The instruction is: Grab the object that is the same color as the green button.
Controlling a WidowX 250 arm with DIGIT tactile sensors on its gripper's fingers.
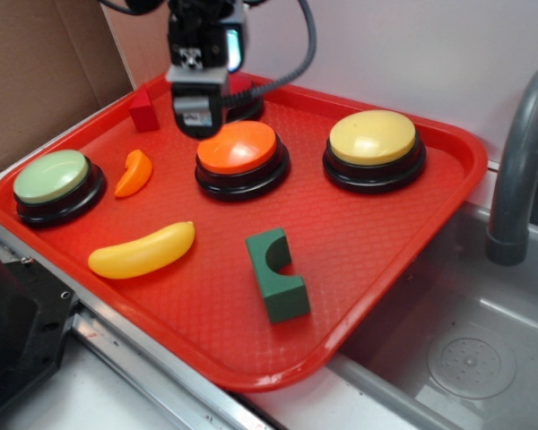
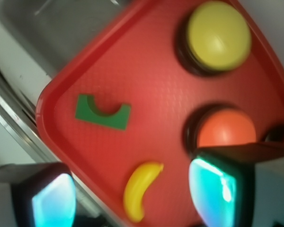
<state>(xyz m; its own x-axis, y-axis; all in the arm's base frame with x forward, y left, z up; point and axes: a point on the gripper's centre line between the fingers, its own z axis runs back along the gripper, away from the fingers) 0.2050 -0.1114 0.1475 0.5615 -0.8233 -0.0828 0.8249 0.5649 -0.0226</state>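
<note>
Closest to my wrist camera are my two fingers, glowing teal pads at the lower left and lower right of that view, spread wide apart with nothing between them, so my gripper is released and empty. Seen from outside, my gripper hangs at the upper middle of the frame, above the far edge of the orange button. Well away from me, the dark green arch block lies on the red tray toward the lower centre of the exterior view, notch facing right (in the wrist view it sits left of centre, notch up). A yellow banana lies to its left, apart from it. At the left edge of the tray sits the pale green button, with a small orange wedge just beside it. Further right is the yellow button, and a red block stands at the upper left of the tray. A grey sink fills the lower right.
</note>
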